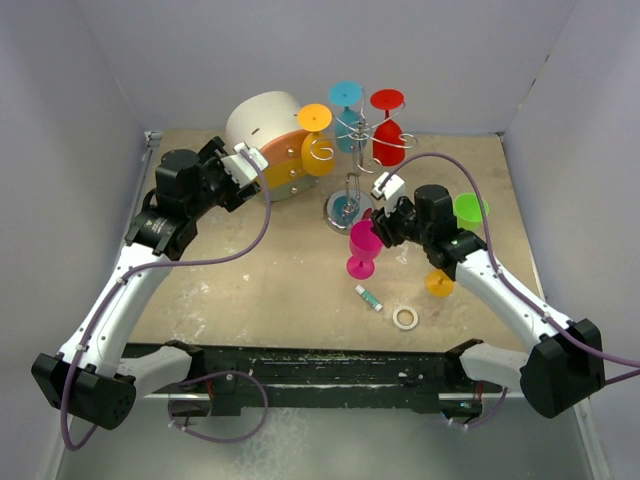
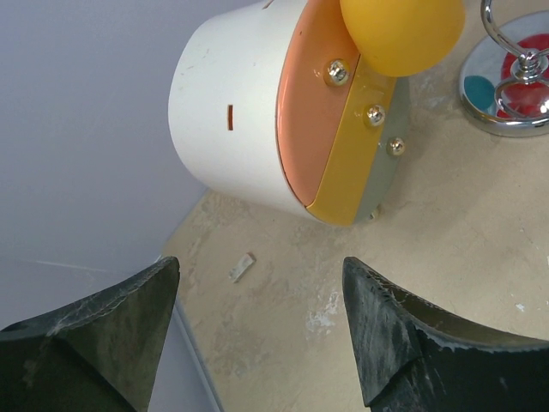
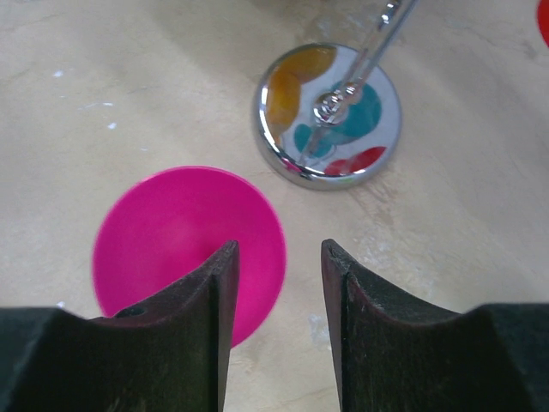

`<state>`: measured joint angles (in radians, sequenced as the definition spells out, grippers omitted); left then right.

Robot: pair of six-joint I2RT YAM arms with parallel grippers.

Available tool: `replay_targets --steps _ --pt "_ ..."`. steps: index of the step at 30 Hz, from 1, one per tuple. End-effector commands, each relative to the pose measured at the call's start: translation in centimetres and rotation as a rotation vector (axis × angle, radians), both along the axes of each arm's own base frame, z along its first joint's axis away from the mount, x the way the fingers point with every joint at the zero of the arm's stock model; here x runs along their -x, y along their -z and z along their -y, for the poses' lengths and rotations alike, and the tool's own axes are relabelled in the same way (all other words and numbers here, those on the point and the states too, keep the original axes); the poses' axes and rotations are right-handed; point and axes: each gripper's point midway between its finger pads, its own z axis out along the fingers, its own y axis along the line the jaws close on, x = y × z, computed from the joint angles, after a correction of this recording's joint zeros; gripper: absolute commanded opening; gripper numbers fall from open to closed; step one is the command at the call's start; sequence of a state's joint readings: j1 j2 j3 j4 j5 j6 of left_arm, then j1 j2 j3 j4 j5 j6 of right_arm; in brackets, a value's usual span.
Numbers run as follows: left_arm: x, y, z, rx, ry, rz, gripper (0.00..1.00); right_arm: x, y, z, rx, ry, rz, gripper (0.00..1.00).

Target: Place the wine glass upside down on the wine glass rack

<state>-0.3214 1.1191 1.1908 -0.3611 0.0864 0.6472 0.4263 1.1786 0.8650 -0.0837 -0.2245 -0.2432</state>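
"Two grippers to place. Start on the left?"

"Left gripper (image 2: 259, 266) stands wide, with nothing between its fingers. It is near the white-and-orange box (image 2: 232, 129), which lies on its side at the back left of the worktop (image 1: 250, 290)."

"And the rack?"

"Rack (image 1: 351, 185) stands just right of the box, at back centre. Three glasses hang on it with their feet up: the yellow glass (image 1: 316, 155), the blue glass (image 1: 347, 95) and the red glass (image 1: 388, 145)."

"The pink one?"

"Pink glass (image 1: 364, 240) stands on the worktop near the rack's round base, on the near side, and not on the rack. Right gripper (image 3: 279, 247) hangs just over it, jaws narrow. Part of the glass shows in the gap, but the gripper holds nothing."

"Further right?"

"Green glass (image 1: 468, 210) sits beyond the right arm, and an orange glass (image 1: 439, 285) is partly hidden beside that arm. Nearer the front lie a small tube (image 1: 369, 297) and a tape roll (image 1: 405, 318)."
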Motion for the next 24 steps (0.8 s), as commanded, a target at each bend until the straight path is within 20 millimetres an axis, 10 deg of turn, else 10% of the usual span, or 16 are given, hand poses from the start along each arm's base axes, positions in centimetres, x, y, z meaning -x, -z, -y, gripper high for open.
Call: replay_targets --steps 1,24 --pt "0.2 -1.0 0.6 0.058 0.029 0.021 0.81 -0.9 -0.4 0.9 0.044 0.037 0.06 0.44" --pt "-0.8 0.5 0.6 0.043 0.019 0.015 0.87 0.7 0.5 2.8 0.18 0.0 0.055 0.19"
